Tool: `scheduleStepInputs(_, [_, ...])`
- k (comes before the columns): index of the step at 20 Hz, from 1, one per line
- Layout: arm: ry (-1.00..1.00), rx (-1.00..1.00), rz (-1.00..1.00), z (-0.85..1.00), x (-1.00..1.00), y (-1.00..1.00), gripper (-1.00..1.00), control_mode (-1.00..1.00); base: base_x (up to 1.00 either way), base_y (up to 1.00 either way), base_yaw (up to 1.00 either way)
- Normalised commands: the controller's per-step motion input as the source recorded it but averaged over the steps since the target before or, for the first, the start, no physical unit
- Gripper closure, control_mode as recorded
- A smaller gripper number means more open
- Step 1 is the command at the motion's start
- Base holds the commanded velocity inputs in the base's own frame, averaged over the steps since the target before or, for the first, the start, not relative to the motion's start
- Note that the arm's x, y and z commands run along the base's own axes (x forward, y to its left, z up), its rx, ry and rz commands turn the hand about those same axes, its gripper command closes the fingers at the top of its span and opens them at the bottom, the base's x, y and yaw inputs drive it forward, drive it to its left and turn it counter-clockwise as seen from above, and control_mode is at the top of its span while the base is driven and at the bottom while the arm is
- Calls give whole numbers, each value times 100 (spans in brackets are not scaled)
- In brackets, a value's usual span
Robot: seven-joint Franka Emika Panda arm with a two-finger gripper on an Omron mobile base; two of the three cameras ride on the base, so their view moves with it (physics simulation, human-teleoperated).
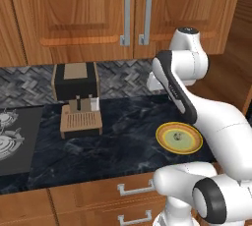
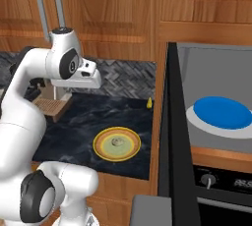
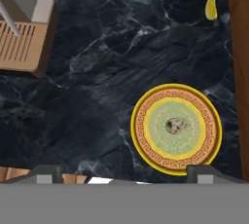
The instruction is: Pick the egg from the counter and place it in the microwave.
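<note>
You're hovering high over the counter (image 3: 87, 96) w/ the gripper (image 3: 119, 172) looking straight down. Its two fingertips (image 3: 44, 173) are showing far apart at the bottom of the hand view, so the jaws are sitting wide open w/ nothing between them.

The egg (image 3: 176, 126) is lying at the centre of the yellow-rimmed green plate (image 3: 146, 121), near the counter's front right, and it's sitting off to the right of the gripper's centre line in the hand view. The microwave (image 2: 216, 58) is standing open right of the counter, its black door (image 2: 172, 136) swung out edge-on toward you, and the blue disc (image 2: 222, 112) is waiting on the white turntable (image 2: 197, 122).

Risks I'm seeing:
- You're not lined up over the egg yet. Descending as is, one finger is prob. landing on the plate rim, tipping or shoving the plate.
- Egg is small, round and sitting on a smooth plate. An off-centre close is likely squirting it out sideways, maybe rolling it off the plate.
- Going too deep, the tips are jamming into the plate.
- On the carry, the open door is blocking the direct path; swing wide or you're clipping its edge.
- The small yellow pointed item (image 3: 211, 7) at the back isn't your target.
</note>
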Motion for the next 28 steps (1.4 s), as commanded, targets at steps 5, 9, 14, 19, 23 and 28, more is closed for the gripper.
scheduleStepInputs(5, [0, 0, -7, -52, -19, -48, -100, -100, 0, 0, 0])
scheduleStepInputs(9, [5, 0, -16, -78, -11, -29, -100, -100, 0, 0, 0])
scheduleStepInputs(14, [1, 0, -17, -57, 35, -29, -100, -100, 0, 0, 0])
scheduleStepInputs(19, [5, 0, -25, -64, 39, -8, -100, -100, 0, 0, 0])
scheduleStepInputs(23, [14, 0, -31, -56, 17, -3, -100, -100, 0, 0, 0])
scheduleStepInputs(28, [14, 0, -30, -39, 0, -12, -100, -100, 0, 0, 0])
